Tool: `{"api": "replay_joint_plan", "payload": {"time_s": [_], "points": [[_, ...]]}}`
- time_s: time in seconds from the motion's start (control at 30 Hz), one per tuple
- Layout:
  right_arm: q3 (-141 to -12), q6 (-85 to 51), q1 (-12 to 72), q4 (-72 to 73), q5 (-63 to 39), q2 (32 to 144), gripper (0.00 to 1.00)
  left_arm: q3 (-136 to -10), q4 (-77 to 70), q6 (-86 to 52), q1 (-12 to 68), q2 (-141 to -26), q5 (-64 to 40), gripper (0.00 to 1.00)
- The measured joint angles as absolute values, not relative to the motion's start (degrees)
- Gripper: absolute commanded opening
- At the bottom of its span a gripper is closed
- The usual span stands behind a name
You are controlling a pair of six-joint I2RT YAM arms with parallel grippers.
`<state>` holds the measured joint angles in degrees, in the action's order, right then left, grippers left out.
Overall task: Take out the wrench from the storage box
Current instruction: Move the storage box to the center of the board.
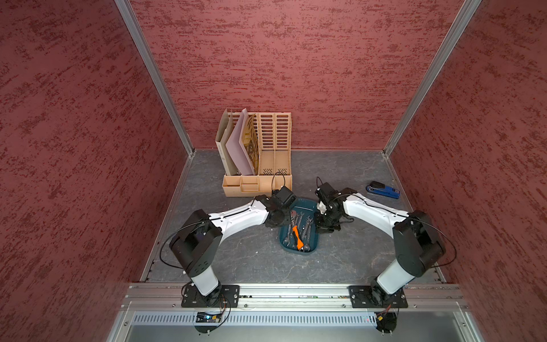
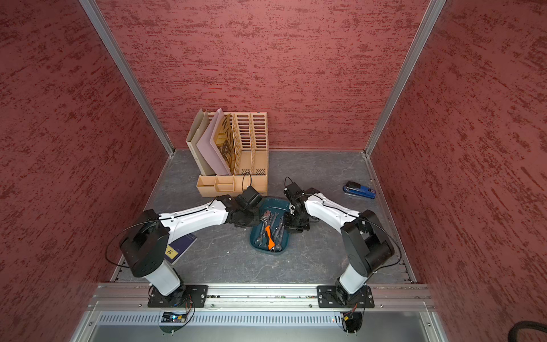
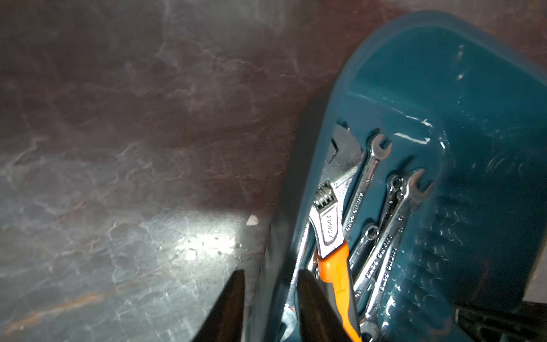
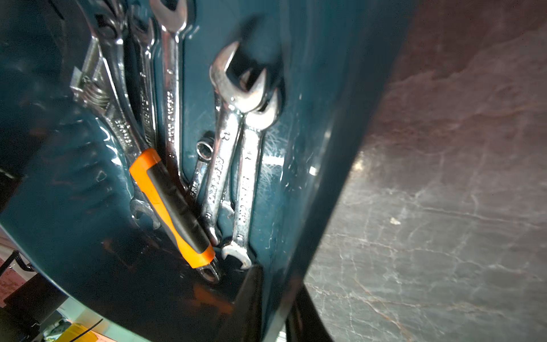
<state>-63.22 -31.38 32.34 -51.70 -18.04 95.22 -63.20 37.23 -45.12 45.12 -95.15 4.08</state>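
Note:
The storage box [image 1: 305,204] is a shallow teal tray in mid-table, seen in both top views [image 2: 278,204]. In it lie several chrome wrenches [image 4: 225,165] and an adjustable wrench with an orange and black handle [image 1: 297,234] [image 3: 334,266] [image 4: 171,201]. My left gripper [image 3: 270,275] straddles the box's left rim [image 3: 307,165], one finger outside and one inside, still closing on the wall. My right gripper [image 4: 278,284] pinches the right rim [image 4: 340,148], both fingers against the wall. Neither gripper touches a wrench.
A tall beige slotted file organizer [image 1: 257,154] with folders stands just behind the left arm. A blue stapler [image 1: 383,189] lies at the far right. A dark blue book [image 2: 180,247] lies under the left arm. Red walls enclose three sides.

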Motion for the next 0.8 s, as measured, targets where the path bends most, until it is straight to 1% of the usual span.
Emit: {"api": "replay_joint_plan", "payload": {"time_s": [0.07,0.13,0.3,0.53,0.67,0.8], "points": [[-64.23,-31.51,32.86,-51.72,-18.04,96.03,0.28,-62.11,37.21,-45.67,45.12,-94.08,4.40,0.15],[-65.41,-31.51,33.21,-51.79,-18.02,96.62,0.32,-61.12,37.30,-45.82,45.15,-93.17,4.69,0.13],[-70.67,-30.83,33.52,-54.89,-16.16,96.86,0.39,-58.52,37.15,-47.35,45.41,-90.72,4.97,0.12],[-79.00,-29.93,35.09,-61.41,-11.70,94.15,0.40,-55.68,35.92,-49.39,45.50,-88.29,5.02,0.12],[-79.99,-30.00,37.23,-61.45,-12.36,92.84,0.40,-53.10,34.85,-49.25,44.88,-85.86,4.69,0.13],[-79.96,-30.09,40.21,-59.51,-13.91,94.87,0.42,-49.47,32.23,-46.57,42.24,-82.78,1.89,0.14]]}}
